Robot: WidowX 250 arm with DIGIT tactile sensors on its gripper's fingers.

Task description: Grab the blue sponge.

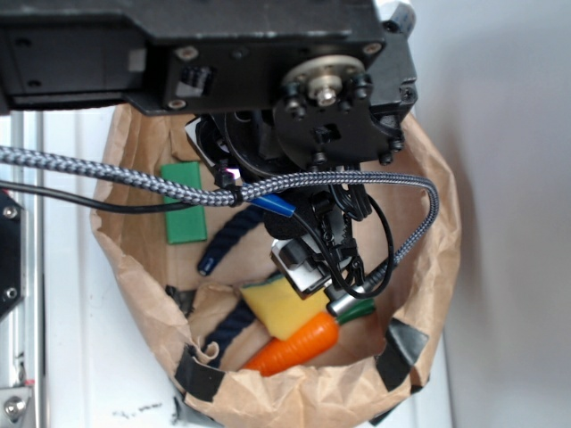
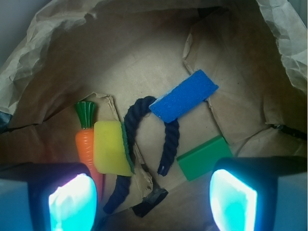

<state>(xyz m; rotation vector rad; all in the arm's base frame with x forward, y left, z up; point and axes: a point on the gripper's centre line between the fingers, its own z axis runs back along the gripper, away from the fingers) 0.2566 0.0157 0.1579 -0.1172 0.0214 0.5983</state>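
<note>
The blue sponge [image 2: 183,96] lies flat and slanted on the brown paper floor of the bag, its lower end resting on a dark blue rope [image 2: 166,139]. In the exterior view only a small blue corner of the sponge [image 1: 275,205] shows under the arm. My gripper [image 2: 153,199] hangs above the bag, open, with nothing between its glowing cyan pads [image 2: 73,202]. The sponge lies well ahead of the fingertips, apart from them.
A flat green rectangle [image 2: 204,158] lies near the right finger. A yellow sponge [image 2: 111,147] and an orange toy carrot [image 2: 84,139] lie on the left. The crumpled paper bag walls [image 2: 43,53] ring everything. A braided cable [image 1: 134,176] crosses the exterior view.
</note>
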